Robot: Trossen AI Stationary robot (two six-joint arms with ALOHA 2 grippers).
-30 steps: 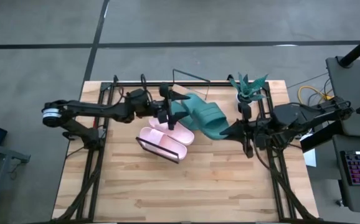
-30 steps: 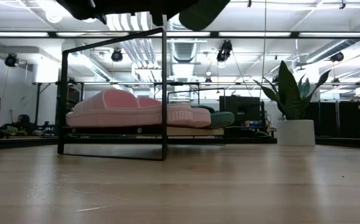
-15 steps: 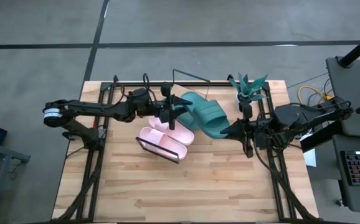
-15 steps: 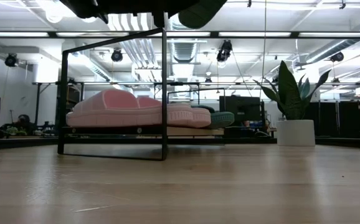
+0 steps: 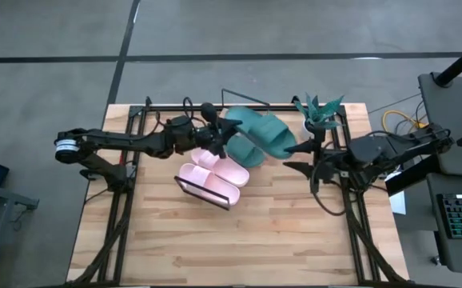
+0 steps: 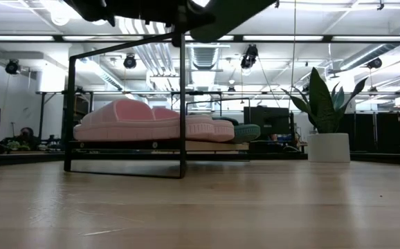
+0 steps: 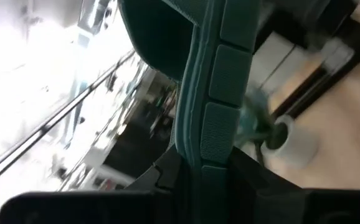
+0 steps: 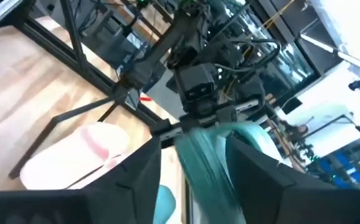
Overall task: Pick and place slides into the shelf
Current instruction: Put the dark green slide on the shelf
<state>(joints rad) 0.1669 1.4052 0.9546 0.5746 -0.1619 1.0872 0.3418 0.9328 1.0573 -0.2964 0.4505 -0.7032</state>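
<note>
High view: the left hand (image 5: 217, 142), clamped on a raised teal slide (image 5: 259, 136), is mid-carry with the pink slides (image 5: 211, 178) on the shelf (image 5: 185, 186) below; next, probably lower it beside them, while the right hand (image 5: 301, 157) waits alongside, fingers spread but still around the slide's edge.

The left gripper (image 5: 218, 138) is reaching out over the table's middle, its fingers clamping something. The right gripper (image 5: 299, 157) is hovering nearby, fingers spread apart.
</note>
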